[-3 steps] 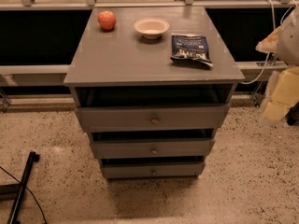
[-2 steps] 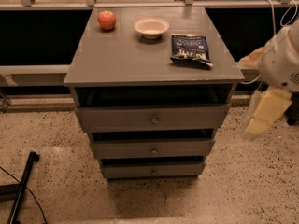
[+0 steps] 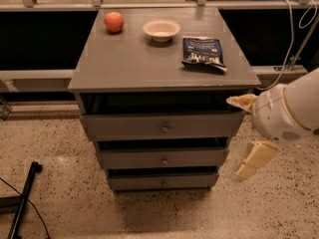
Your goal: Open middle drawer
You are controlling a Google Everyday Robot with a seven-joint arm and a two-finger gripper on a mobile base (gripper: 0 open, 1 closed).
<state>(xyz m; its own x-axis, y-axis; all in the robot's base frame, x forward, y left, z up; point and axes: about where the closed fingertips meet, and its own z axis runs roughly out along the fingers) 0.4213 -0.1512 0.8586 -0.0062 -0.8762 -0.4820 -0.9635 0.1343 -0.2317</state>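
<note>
On the grey cabinet [image 3: 124, 63] top sit an apple [image 3: 113, 21], a bowl [image 3: 161, 29] and a dark snack bag [image 3: 203, 51], the middle drawer [image 3: 134, 159] lies pushed in below, and the gripper [image 3: 247, 131] hangs spread wide just beside the cabinet's right side.

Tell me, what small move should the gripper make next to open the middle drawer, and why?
Probably move the gripper left toward the knob of the middle drawer. The gripper hangs open beside the right edge of the cabinet, well away from the knob, and the drawer looks shut.
</note>
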